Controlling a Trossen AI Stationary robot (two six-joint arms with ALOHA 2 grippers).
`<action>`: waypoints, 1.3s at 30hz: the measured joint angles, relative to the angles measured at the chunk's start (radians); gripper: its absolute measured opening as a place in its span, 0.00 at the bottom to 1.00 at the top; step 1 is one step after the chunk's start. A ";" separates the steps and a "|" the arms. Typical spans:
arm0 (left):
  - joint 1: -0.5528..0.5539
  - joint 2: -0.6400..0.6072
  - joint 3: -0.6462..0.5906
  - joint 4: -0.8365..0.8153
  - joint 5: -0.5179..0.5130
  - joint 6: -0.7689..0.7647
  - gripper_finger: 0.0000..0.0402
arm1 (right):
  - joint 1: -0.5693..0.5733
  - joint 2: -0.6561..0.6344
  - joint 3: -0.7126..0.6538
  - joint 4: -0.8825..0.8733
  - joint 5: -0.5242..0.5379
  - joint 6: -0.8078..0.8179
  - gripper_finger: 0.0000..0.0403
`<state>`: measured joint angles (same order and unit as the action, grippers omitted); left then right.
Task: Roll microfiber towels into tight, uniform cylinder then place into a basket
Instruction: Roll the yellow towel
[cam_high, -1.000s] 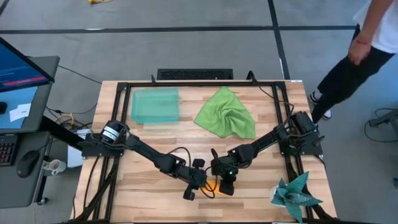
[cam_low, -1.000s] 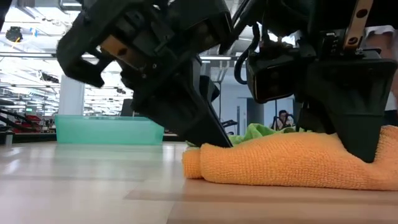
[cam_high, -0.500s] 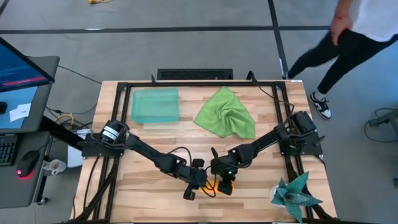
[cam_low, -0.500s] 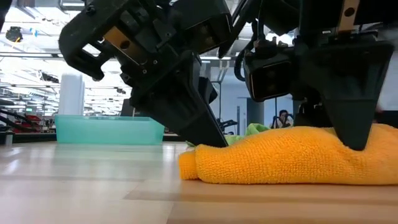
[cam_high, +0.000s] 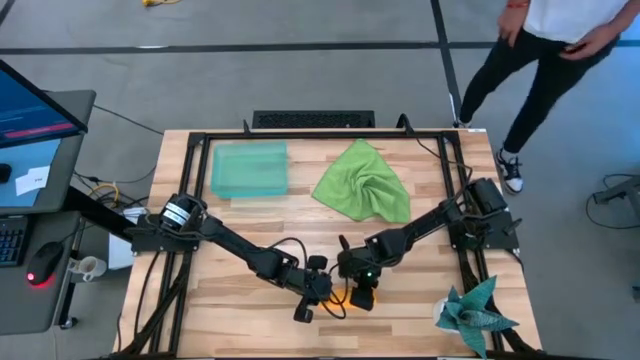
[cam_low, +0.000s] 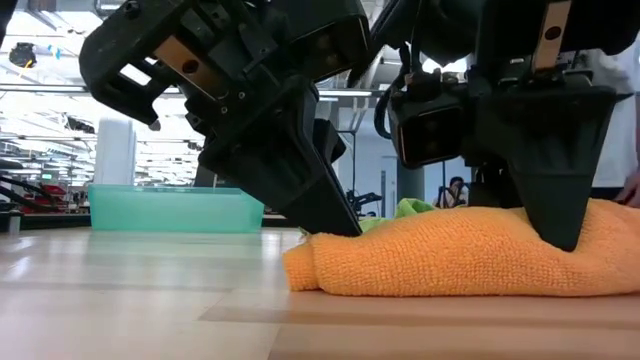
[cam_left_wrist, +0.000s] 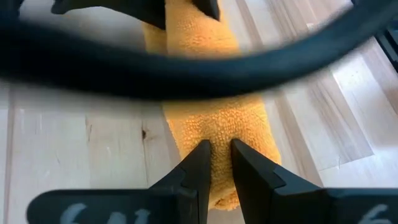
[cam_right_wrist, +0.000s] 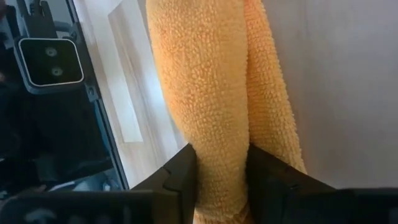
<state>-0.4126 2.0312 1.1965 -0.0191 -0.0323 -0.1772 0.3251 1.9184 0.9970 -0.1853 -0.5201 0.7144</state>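
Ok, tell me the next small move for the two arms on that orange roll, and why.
Probably hold on with the left while the right opens and shifts its grip. The left gripper pinches one end of the rolled orange towel, the right gripper straddles a fold of it, and the roll lies on the table, apart from the basket.

From my station the high view is evenly bright, with soft shadows under the arms. In the left wrist view a dark cable smears blurry across the upper frame; the low view's background glows pale.

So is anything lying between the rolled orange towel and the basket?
Nothing visible: bare wood separates the orange towel from the basket. The green towel lies off to the side, clear of that path.
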 joint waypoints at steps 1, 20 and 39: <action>0.000 0.000 0.000 0.002 0.000 0.000 0.14 | -0.004 0.000 0.000 -0.005 -0.001 -0.009 0.34; 0.013 0.000 0.000 0.006 -0.006 0.000 0.14 | -0.010 0.000 -0.001 -0.016 0.000 -0.071 0.37; 0.015 0.000 0.000 0.008 -0.015 -0.007 0.14 | -0.105 -0.058 -0.004 -0.093 -0.039 -0.144 0.51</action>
<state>-0.3973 2.0308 1.1969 -0.0113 -0.0471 -0.1844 0.2206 1.8606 0.9934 -0.2785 -0.5589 0.5706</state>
